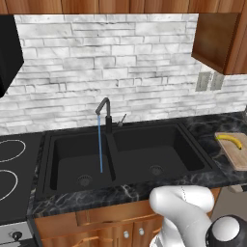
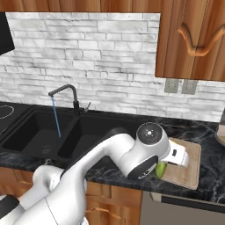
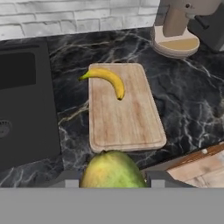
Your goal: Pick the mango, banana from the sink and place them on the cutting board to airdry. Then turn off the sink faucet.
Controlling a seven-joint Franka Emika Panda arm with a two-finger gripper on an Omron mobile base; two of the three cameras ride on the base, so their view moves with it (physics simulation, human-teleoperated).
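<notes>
Mango (image 3: 113, 169) is gripped in the closed tool (image 3: 112, 180) at the hand view's bottom centre.
Banana (image 3: 107, 80) is seen lying on the cutting board's (image 3: 124, 122) upper part; water is seen running from the sink faucet (image 1: 104, 113) into the sink (image 1: 72, 166).

Left base view: set behind the arm to its left, facing forward and down at the sink (image 1: 125, 159), from moderate range. Right base view: set behind to its right, facing the same counter (image 2: 206, 132) obliquely. Both share the sink faucet (image 1: 104, 114) and cutting board (image 2: 186, 169). Hand view: close above the counter's front edge, looking down over the cutting board and banana (image 3: 107, 80).
</notes>
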